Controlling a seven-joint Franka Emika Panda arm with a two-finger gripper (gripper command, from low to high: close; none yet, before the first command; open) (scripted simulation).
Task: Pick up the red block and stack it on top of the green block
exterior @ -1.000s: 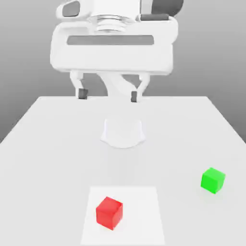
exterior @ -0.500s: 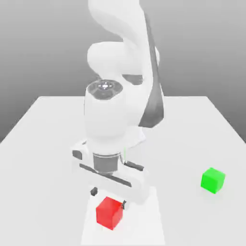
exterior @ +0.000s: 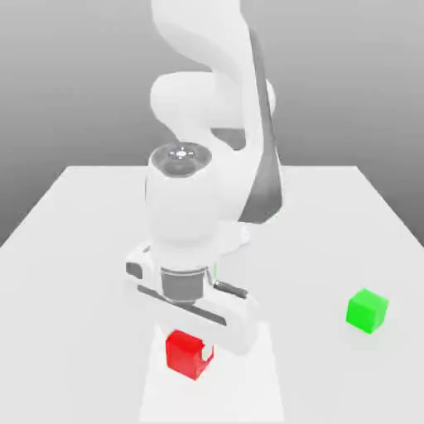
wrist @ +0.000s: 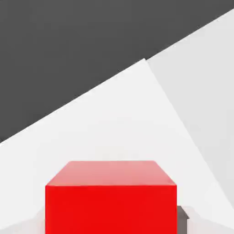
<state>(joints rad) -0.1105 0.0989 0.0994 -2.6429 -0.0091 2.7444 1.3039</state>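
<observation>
— One thing differs from a second ago: the white arm's gripper (exterior: 192, 346), then high and spread wide, has come down and clamped shut on the small bright red cube (exterior: 186, 354).

— Where are the cubes?

— Red on the paler square patch (exterior: 248, 389) of the white tabletop (exterior: 74, 248); the small bright green cube (exterior: 367, 310) well apart, toward the exterior view's right — unmoved. Plain grey backdrop behind.

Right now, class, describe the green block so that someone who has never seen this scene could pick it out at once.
Start at the white table and the big white arm standing over its middle. Look to the exterior view's right, well clear of the arm: the green block sits alone on bare table. It is the only green cube; the red block lies under the tool.
</observation>
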